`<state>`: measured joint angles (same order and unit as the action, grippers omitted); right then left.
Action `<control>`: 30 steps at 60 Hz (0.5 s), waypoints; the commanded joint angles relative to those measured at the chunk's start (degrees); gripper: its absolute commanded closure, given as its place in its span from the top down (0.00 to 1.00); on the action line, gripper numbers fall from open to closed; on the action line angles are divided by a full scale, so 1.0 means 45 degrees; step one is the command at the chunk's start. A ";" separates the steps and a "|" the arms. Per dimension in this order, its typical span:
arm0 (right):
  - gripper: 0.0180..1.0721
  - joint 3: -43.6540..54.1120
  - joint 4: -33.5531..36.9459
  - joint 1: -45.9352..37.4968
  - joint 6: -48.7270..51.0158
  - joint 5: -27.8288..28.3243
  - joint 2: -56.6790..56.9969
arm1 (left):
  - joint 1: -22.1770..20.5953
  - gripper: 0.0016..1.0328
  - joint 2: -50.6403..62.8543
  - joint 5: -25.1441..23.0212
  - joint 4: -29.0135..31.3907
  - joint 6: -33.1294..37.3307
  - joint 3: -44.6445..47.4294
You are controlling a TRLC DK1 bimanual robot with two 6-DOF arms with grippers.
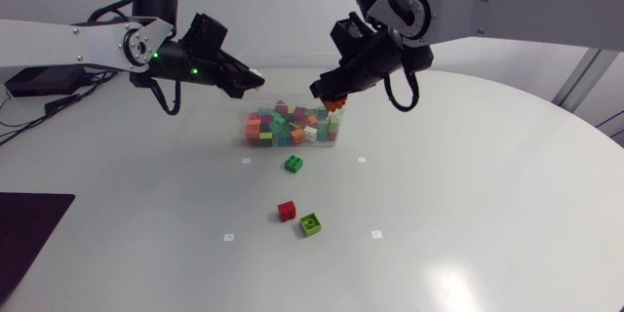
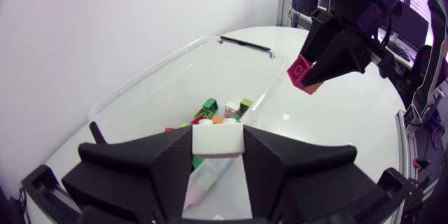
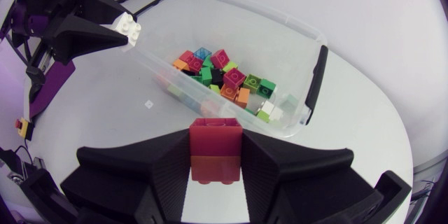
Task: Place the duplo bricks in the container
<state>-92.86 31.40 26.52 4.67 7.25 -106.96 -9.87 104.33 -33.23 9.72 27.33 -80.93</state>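
Head view:
- White round table (image 1: 487, 214) fills the frame.
- Left arm (image 1: 58, 44) enters from the upper left, right arm (image 1: 526, 10) from the upper right. Both tips are above the container at upper centre.
- Clear plastic container (image 1: 283, 98) sits upper centre with a pile of mixed duplo bricks (image 1: 288, 129) inside: red, green, orange, blue, white. A black latch (image 3: 318, 77) is on one short end.
- Black mat (image 1: 29, 234) lies at the lower left edge.

Grippers:
- Left gripper (image 2: 218, 155) is up above the container's left end. Its fingers are clamped on a white brick (image 2: 218, 141), one on each side. From the right wrist view the same brick (image 3: 127, 26) sticks out of the tip, just outside the container's rim.
- Right gripper (image 3: 215, 155) is above the container's right end. Its fingers are closed on a red-orange brick (image 3: 215, 150), which looks like two stacked pieces. In the head view it hangs at the tip (image 1: 334, 104), over the right rim.

Loose bricks on the table below the container, centre of frame:
- Green brick (image 1: 293, 164), nearest the container.
- Red brick (image 1: 287, 211), lower down.
- Lime brick (image 1: 310, 223), just beside the red brick to its lower right; cannot tell if they touch.
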 commanded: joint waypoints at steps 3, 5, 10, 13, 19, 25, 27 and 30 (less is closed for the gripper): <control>0.20 -0.0693 -0.0298 -0.0152 -0.0178 -0.0009 -0.0665 | 0.0005 0.36 0.0799 -0.0193 -0.0460 -0.0878 -0.1118; 0.20 -0.0810 -0.0356 -0.0171 -0.0178 -0.0009 -0.0744 | 0.0025 0.36 0.1033 -0.0193 -0.0577 -0.1093 -0.1372; 0.20 -0.1279 -0.0512 -0.0210 -0.0178 -0.0009 -0.1076 | 0.0103 0.36 0.1776 -0.0115 -0.0655 -0.1503 -0.2192; 0.20 -0.1494 -0.0669 -0.0250 -0.0178 -0.0009 -0.1251 | 0.0162 0.37 0.2147 -0.0056 -0.0675 -0.1660 -0.2583; 0.20 -0.2021 -0.1001 -0.0347 -0.0197 -0.0009 -0.1681 | 0.0240 0.37 0.2674 0.0061 -0.0655 -0.1914 -0.3188; 0.20 -0.2568 -0.1235 -0.0484 -0.0314 -0.0009 -0.2013 | 0.0220 0.37 0.2908 0.0178 -0.0655 -0.2050 -0.3540; 0.20 -0.2744 -0.1255 -0.0523 -0.0314 0.0011 -0.2111 | 0.0220 0.37 0.2967 0.0178 -0.0655 -0.2070 -0.3618; 0.20 -0.2919 -0.1372 -0.0582 -0.0334 -0.0009 -0.2169 | 0.0201 0.38 0.2987 0.0217 -0.0655 -0.2148 -0.3716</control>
<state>-103.63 26.48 24.62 4.45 7.27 -114.89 -9.10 116.36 -32.49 7.38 19.44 -94.83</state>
